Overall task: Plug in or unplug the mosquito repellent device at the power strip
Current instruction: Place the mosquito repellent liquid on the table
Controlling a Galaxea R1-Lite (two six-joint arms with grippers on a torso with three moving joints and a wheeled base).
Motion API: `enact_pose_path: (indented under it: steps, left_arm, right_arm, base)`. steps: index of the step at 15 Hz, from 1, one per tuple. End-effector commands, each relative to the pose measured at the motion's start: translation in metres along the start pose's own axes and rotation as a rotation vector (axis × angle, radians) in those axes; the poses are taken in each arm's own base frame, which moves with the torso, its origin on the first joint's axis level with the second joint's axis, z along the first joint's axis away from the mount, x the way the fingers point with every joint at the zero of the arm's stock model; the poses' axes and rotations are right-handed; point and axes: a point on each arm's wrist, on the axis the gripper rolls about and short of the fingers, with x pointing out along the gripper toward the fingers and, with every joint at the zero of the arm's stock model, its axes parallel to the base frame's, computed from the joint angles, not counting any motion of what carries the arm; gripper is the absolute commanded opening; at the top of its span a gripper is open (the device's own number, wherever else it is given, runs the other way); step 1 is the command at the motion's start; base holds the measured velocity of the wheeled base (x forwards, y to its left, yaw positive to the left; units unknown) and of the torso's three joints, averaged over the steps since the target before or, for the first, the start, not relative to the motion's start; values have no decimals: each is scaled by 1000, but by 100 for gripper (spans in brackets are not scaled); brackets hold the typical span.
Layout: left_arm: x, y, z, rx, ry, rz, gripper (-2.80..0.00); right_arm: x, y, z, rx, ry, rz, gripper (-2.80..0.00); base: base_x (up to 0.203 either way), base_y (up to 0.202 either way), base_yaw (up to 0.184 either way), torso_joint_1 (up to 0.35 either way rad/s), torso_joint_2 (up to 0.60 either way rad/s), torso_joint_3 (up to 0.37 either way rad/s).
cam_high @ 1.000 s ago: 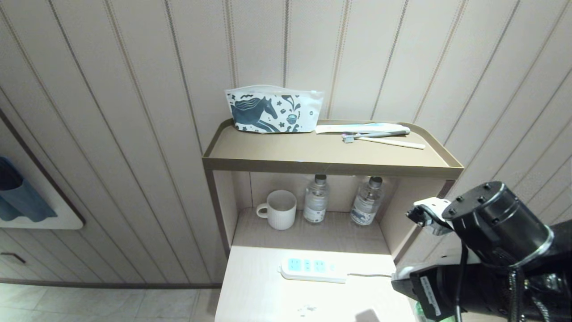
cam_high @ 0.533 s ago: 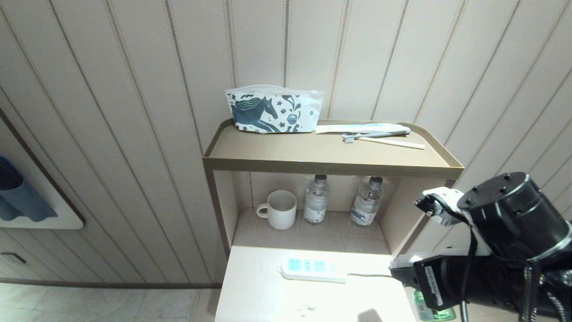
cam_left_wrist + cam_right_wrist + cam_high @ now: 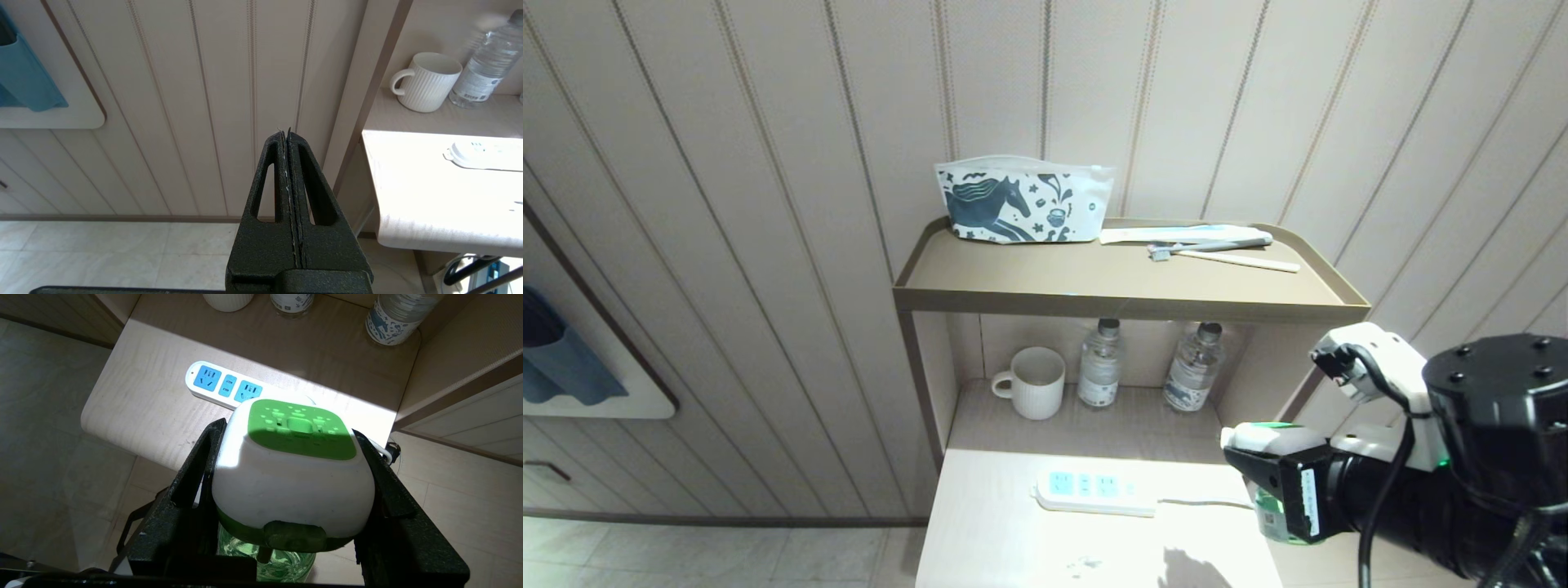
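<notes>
Now gripping the mosquito repellent device in the right gripper.
Half-spread jaws clamped on its white head; power strip lying just beyond, unoccupied; left gripper closed, empty.

The worktop lies bare left of and nearer than the power strip, and open from above. Its white cord trails right towards the right gripper. Beyond the strip, a mug and two water bottles stand along the far recess under the low upper shelf, whose side panels close in left and right.
</notes>
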Motion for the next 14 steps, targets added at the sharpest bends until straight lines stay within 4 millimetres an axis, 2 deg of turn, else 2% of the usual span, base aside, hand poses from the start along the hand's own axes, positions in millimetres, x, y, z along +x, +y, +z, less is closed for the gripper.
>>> enact_pose_path:
  steps: [1, 6, 14]
  left_arm:
    - [0, 0, 0, 0, 1, 0, -280]
    - [0, 0, 0, 0, 1, 0, -280]
    - [0, 0, 0, 0, 1, 0, -280]
  right_arm:
    - [-4, -2, -3, -6, -20, 3, -280]
    - [-28, -8, -1, -100, -48, 18, -280]
    - [-28, -10, -2, -95, -49, 10, -280]
  base:
    - [0, 0, 0, 0, 0, 0]
    - [0, 0, 0, 0, 0, 0]
    - [0, 0, 0, -17, 39, 21]
